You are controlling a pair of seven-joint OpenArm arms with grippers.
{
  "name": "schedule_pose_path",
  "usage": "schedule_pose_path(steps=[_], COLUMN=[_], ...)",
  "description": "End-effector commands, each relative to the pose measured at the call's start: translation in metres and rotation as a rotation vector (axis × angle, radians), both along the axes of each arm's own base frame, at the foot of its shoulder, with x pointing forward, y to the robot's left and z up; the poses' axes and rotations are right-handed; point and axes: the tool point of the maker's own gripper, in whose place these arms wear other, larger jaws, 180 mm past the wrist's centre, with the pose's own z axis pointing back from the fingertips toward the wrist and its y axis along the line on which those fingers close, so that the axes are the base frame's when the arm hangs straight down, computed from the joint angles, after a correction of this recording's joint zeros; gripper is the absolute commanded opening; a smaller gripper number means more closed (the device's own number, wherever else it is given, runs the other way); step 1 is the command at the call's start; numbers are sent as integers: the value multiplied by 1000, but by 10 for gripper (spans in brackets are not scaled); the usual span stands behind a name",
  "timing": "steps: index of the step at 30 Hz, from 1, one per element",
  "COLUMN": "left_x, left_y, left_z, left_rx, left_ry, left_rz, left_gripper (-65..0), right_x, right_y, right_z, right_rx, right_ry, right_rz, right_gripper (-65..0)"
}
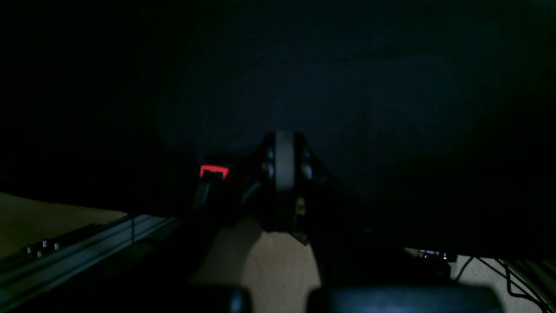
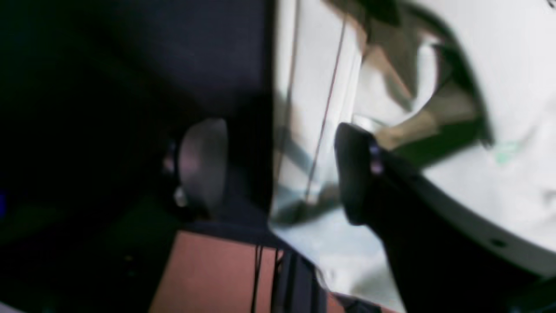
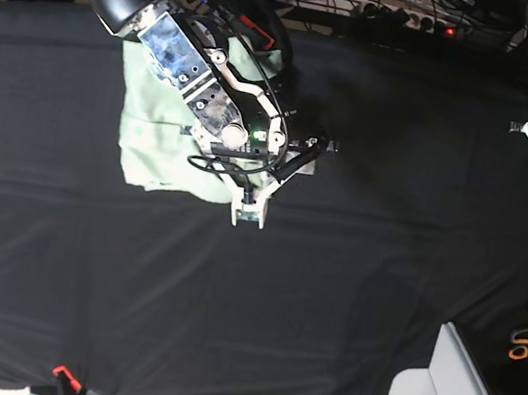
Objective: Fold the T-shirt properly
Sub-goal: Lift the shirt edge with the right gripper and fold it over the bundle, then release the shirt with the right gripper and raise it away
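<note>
T-shirt (image 3: 155,154): a pale mint-green bundle, folded compact, lying far-left on the black cloth (image 3: 353,273) that covers the worktop.
Right arm: reaches over the shirt from the far-left corner, hiding much of it.
Right gripper (image 3: 249,213): at the shirt's near-right edge; the wrist view shows its fingers (image 2: 354,174) spread, with pale fabric between and behind them, nothing pinched.
Left gripper (image 1: 284,163): parked at the far right, well apart from the shirt, fingers pressed together and empty.
Scissors (image 3: 526,346): orange-handled, beyond the cloth's right edge.
</note>
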Motion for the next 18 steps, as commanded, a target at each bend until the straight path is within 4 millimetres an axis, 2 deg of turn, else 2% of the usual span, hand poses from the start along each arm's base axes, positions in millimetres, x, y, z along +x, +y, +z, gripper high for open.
schedule_pose_path(steps=[1,3,6,9,11,12,13,15,16,17,18], left_x=[6,6,6,6,6,6,5,6,7,10,12], left_y=[5,6,6,6,6,6,6,-1,-11,-22,-36], left_z=[10,11,11,11,11,9,8,5,1,-4,-9], left_rx=[21,22,22,22,22,20,17,3,-8,-22,-36], left_ry=[-28,-30,-30,-30,-30,-26,-23,-20,-10,2,15], left_rz=[-6,-7,-7,-7,-7,-5,-2,-19,-45,-78,-114], left_gripper=[-650,-650,-650,-650,-650,-650,-650,-650,-650,-650,-650], right_x=[11,11,19,27,32,33,32,29,27,25,24], right_y=[11,17,21,-2,-30,-47,-64,-91,-105,-119,-133], right_z=[18,29,58,84,94,91,84,72,67,63,60], right_rx=[40,70,133,166,183,176,154,115,89,60,30], right_ry=[-51,-60,-133,-219,-244,-239,-225,-221,-233,-250,-279], right_rz=[4,13,15,-19,-109,-161,-207,-272,-295,-314,-330], right_gripper=[-247,-231,-235,-236,-250,-295,-374,-588,-650,-650,-622])
